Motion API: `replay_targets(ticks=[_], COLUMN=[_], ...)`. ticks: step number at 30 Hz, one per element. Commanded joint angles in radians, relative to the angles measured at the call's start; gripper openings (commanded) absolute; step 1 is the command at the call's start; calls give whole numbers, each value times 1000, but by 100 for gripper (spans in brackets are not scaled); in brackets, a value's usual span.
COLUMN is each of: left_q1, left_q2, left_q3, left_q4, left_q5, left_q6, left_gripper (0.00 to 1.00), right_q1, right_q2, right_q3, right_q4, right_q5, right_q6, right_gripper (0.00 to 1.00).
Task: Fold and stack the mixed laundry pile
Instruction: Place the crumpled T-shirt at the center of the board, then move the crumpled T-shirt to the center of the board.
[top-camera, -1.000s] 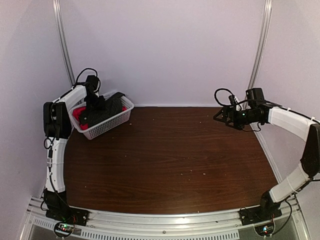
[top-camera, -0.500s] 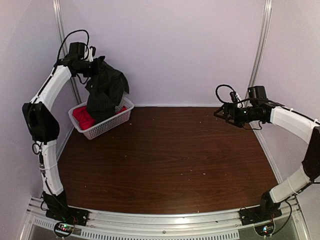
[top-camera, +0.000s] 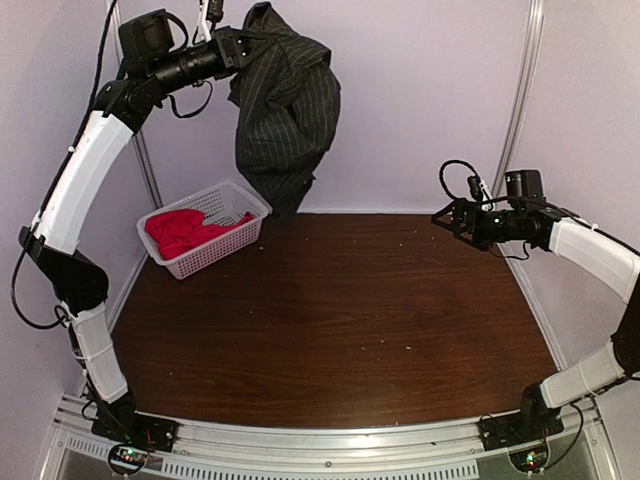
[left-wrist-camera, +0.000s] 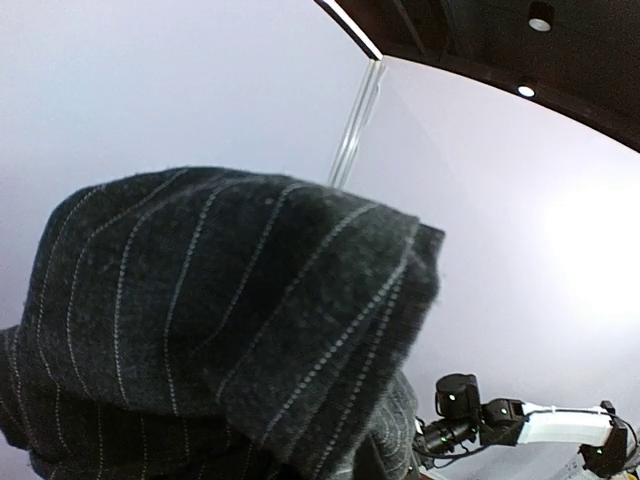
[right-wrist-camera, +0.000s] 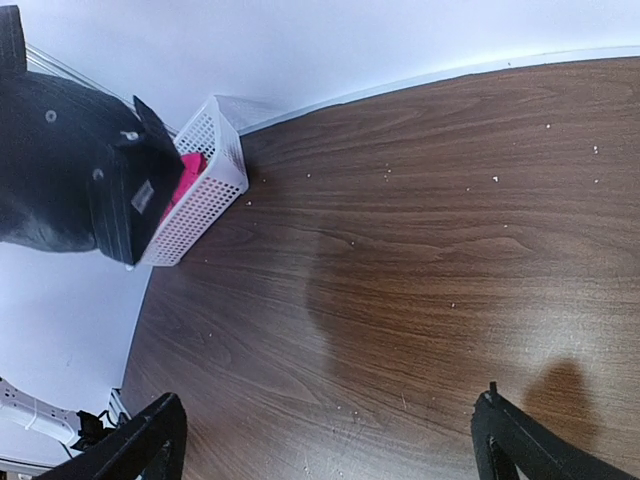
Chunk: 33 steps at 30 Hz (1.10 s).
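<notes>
Tabletop (top-camera: 340, 320) open across centre; white plastic lattice basket (top-camera: 250, 222) with bright red-pink T-shirt (top-camera: 183, 232) at far-left corner. Left gripper (top-camera: 243, 42) clamped on dark charcoal pinstriped shirt (top-camera: 290, 110), hanging high beside basket. Right gripper (top-camera: 446, 221) spread wide, empty, near right edge.

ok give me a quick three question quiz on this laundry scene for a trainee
1. True or false: the left fingers hold the dark pinstriped shirt up high.
2. The red T-shirt is: A) folded in a stack B) bunched in the white basket C) spread flat.
3. Fill in: the right fingers are ____ and hold nothing.
Key: 1 true; 2 B; 3 open.
</notes>
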Motion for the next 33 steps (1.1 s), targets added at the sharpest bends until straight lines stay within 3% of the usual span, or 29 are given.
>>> replay_targets(ticks=[1, 5, 7, 9, 10, 13, 15, 20, 26, 33], left_q1=[-57, -67, -64, -31, 26, 143, 152, 126, 59, -70], left_q2=[2, -43, -76, -130, -178, -303, -365, -376, -319, -50], left_q3=[-56, -269, -458, -691, -814, -1129, -1208, -1277, -1326, -1131], left_q4=[-8, -127, -264, -308, -284, -144, -117, -143, -118, -104], left_q5=[20, 38, -49, -214, -224, -197, -254, -235, -208, -190], left_q6=[44, 134, 197, 162, 117, 29, 58, 166, 214, 236], left_gripper=[0, 0, 0, 36, 51, 74, 86, 87, 82, 88], right_q1=[-2, -1, -3, -2, -2, 0, 6, 80, 267, 375], right_q2=[-38, -57, -68, -77, -80, -90, -91, -85, -24, 103], right_q3=[-10, -19, -27, -31, -36, -54, -65, -106, -111, -183], right_q4=[31, 19, 10, -14, -23, -46, -67, -112, -203, -92], right_q5=[-8, 6, 17, 27, 29, 39, 36, 26, 99, 42], right_q6=[24, 22, 16, 7, 2, -12, -17, -18, -46, 43], right_gripper=[100, 100, 100, 100, 100, 100, 100, 99, 94, 87])
